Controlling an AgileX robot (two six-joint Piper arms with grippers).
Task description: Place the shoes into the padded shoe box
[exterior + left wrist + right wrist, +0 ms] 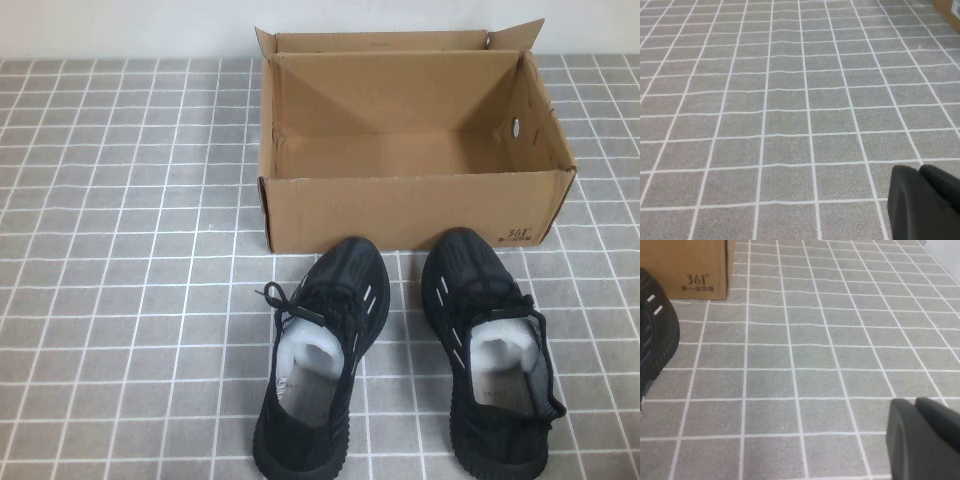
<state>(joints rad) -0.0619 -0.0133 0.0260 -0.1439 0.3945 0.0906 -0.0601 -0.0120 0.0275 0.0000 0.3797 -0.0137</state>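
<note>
On the tiled table point(120, 300), both shoes, the left shoe point(318, 360) and the right shoe point(490, 350), are lying toes-first just before the open box point(400, 215); you're starting, nothing grasped. The left gripper point(925, 202) and right gripper point(922, 437) are hanging beside them, grip state untellable. You're needing to clear the near wall; room is lying either side.

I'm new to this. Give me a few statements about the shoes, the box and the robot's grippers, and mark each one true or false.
1. Both shoes sit on the tiled mat outside the box. True.
2. The box already holds a shoe. False: it is empty.
3. The shoes' toes point toward the box. True.
4. The left gripper holds a shoe. False: it hangs over bare tiles, holding nothing.
5. The right gripper is inside the box. False: it is over the tiles beside the right shoe.
</note>
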